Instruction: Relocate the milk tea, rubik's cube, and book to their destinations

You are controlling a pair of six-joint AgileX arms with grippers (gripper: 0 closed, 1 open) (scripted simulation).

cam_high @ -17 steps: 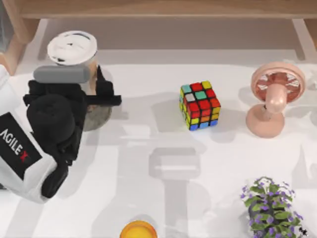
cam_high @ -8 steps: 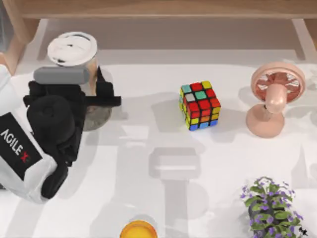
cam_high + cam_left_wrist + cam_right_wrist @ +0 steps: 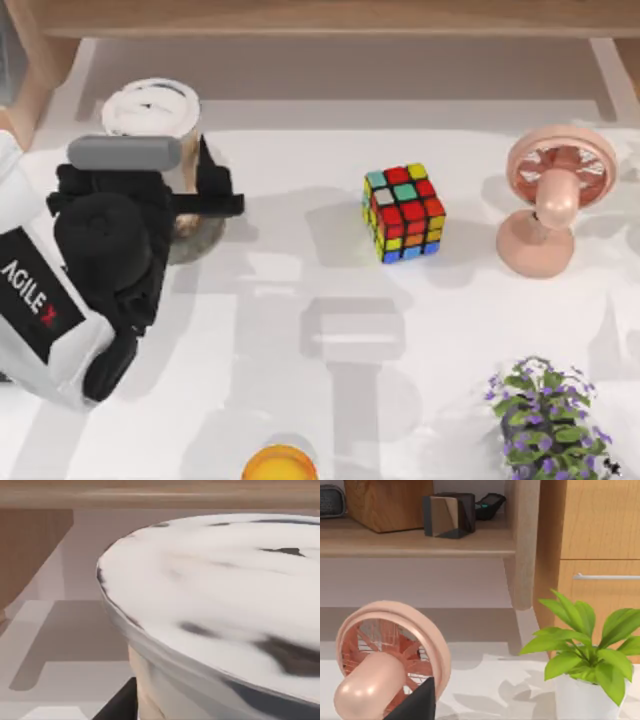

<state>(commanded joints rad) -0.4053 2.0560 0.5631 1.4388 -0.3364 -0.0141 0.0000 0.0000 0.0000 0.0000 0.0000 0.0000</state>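
Observation:
The milk tea (image 3: pixel 152 108), a beige cup with a flat white lid, stands at the table's back left. My left gripper (image 3: pixel 188 188) is open around its body below the lid, with one black finger (image 3: pixel 212 185) on the cup's right side. Its lid (image 3: pixel 220 600) looms very close in the left wrist view. The rubik's cube (image 3: pixel 403 212) sits alone in the middle of the table, well right of the left gripper. A dark tip of my right gripper (image 3: pixel 416 706) shows in front of the fan. The book is out of view.
A pink desk fan (image 3: pixel 553 198) stands at the back right and a purple-flowered plant (image 3: pixel 548 420) at the front right. An orange-yellow round thing (image 3: pixel 280 464) lies at the front edge. A wooden shelf (image 3: pixel 320 18) runs along the back. A green plant (image 3: pixel 585 652) stands near the fan (image 3: pixel 385 665).
The milk tea's lid has shifted slightly right and toward the front, and looks a little smaller. The left arm has barely moved. The rubik's cube has stayed put.

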